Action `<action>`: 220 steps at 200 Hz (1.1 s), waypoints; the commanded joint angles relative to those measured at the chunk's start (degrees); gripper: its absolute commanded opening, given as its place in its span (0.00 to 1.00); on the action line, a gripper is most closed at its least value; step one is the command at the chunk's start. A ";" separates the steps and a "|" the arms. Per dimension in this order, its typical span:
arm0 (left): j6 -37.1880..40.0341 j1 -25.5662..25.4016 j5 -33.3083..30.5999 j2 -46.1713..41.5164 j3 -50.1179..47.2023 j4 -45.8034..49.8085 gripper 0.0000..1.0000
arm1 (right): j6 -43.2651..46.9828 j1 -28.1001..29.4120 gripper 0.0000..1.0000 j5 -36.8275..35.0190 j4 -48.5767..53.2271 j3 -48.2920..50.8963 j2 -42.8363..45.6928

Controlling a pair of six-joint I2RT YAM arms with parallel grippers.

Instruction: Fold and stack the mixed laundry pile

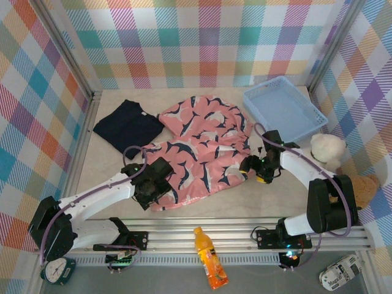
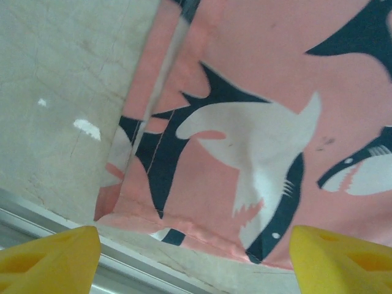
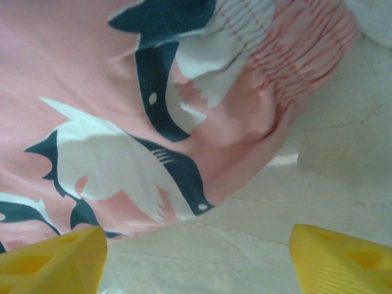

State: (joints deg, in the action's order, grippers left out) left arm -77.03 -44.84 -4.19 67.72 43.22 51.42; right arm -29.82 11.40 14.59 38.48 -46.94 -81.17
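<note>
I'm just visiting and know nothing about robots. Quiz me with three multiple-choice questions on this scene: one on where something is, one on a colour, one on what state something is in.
1. Where does the navy garment lie?
A) left of the pink garment
B) on top of it
C) under it

2. What colour is the basket?
A) red
B) light blue
C) green

3. How is the left gripper?
A) shut on the pink garment
B) shut on the navy garment
C) open, holding nothing

Answers:
1 A, the top view shows it folded to the left of the pink one.
2 B, its plastic is pale blue.
3 C, its yellow fingers stand wide apart with nothing between them.
</note>
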 commanded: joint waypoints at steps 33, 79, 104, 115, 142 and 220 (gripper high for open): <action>-12.29 -3.42 -1.88 1.98 -7.30 -3.94 0.77 | -4.33 -0.14 0.76 -2.57 -11.38 -1.40 -8.63; -15.34 -3.50 -5.08 4.30 -9.84 -13.10 0.58 | -5.23 -0.23 0.41 -3.16 -12.24 -1.77 -11.33; -14.39 -3.41 -7.37 8.16 -7.34 -15.17 0.36 | -4.57 -0.28 0.21 -3.93 -11.37 -0.46 -9.62; -13.95 -3.41 -8.13 9.76 -5.98 -15.37 0.26 | -3.97 -0.24 0.15 -4.17 -10.68 -0.18 -8.83; -12.09 -3.48 -9.32 11.66 -2.54 -12.13 0.00 | -2.25 -0.24 0.05 -3.88 -7.73 0.20 -5.48; -9.74 -4.64 -20.25 -9.31 4.90 12.51 0.00 | -1.27 3.00 0.00 4.70 7.98 9.06 13.15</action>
State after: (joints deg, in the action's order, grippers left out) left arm -87.55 -48.45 -17.63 63.88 43.86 53.69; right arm -29.54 11.99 13.30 39.24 -39.55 -72.05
